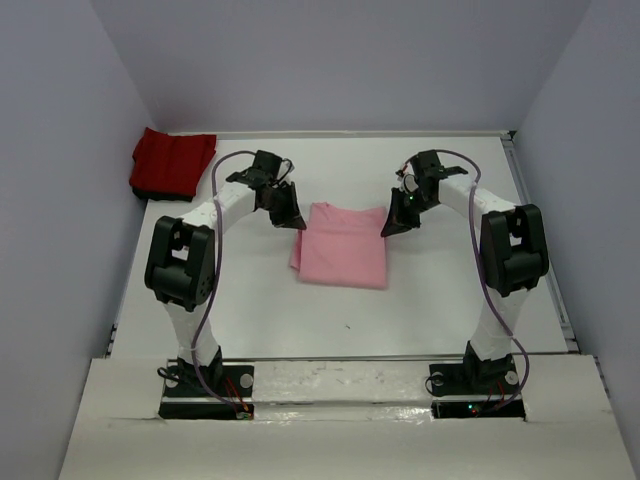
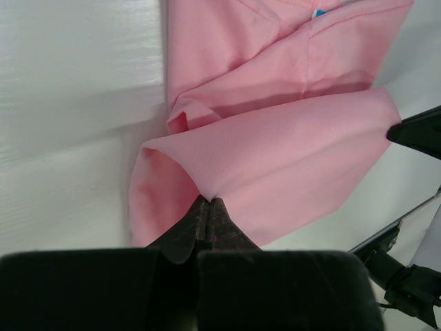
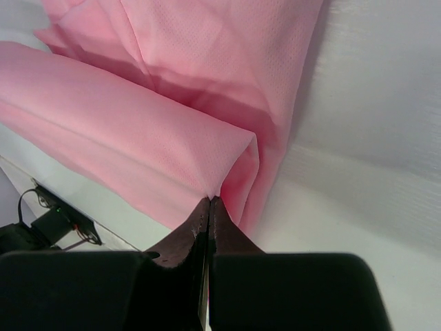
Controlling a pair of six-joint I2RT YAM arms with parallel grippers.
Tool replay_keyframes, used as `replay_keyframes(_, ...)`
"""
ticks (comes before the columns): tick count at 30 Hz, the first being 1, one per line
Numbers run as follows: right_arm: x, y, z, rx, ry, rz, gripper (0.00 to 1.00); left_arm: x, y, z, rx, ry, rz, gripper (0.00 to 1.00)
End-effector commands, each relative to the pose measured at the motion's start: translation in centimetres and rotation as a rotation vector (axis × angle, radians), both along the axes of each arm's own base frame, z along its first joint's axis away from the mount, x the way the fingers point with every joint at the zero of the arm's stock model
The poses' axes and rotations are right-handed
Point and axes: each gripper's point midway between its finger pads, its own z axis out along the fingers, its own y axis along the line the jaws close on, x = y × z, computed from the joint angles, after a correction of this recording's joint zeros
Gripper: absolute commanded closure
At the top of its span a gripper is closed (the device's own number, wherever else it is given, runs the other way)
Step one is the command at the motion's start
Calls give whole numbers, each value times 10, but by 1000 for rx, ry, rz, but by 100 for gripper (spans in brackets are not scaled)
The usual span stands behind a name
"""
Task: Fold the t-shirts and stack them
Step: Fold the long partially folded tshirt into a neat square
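Toward the far half of the table (image 1: pixel 440 300), roughly midway between its left and right edges, the pink t-shirt (image 1: pixel 342 245) lies as a compact, roughly rectangular shape, already doubled over at least once, so I judge its folding to be well under way but not finished. At the far left corner sits the red t-shirt (image 1: pixel 172 163), well apart from the pink one; it looks like a folded bundle, though the overhead view shows it too small to say how neatly it has been done. Nothing is stacked yet, so what remains, as I read it, is to complete the pink fold and bring the two shirts together in one pile. The left gripper (image 1: pixel 288 215) is clenched on the pink t-shirt at its left side, short of the far edge, and its wrist camera shows the fingertips pressed together with a doubled lip of cloth pinched between them. The right gripper (image 1: pixel 397 222) is likewise clamped on the right side, short of the far edge, with a rolled fold of pink fabric rising straight from its closed tips. From both grippers the body of the shirt spreads away toward the near edge of the table, lying flat on the surface, with the held ridge of cloth lifted slightly above it.
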Motion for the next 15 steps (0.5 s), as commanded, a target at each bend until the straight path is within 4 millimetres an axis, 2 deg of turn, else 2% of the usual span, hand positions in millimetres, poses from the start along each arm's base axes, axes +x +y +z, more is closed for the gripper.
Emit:
replay_keyframes(1,11,0,18,-12,-61,6,100,8,8,14,-3,-29,6,100)
replay_keyframes(4,27,-3,28,-18,-103,-13,100,19,7,21,-13,-50,17,100)
replay_keyframes(7,42,-9,26,-20,-101,-41,100,32,6,20,-15,-59,22,100)
replay_keyframes(8,51,-12,31,-17,-121,-53,100,36,5,18,-16,-63,20,100)
replay_keyframes(9,55,-11,25,-21,-109,-56,100,43,4,21,-21,-76,21,100)
replay_keyframes(10,64,-13,30,-14,-126,-67,100,51,2,19,-28,-81,24,100)
replay_keyframes(11,64,-13,24,-17,-115,-67,100,51,2,13,-25,-68,26,100)
replay_keyframes(15,84,-9,16,-12,-120,-69,100,75,-9,8,-63,-89,21,100)
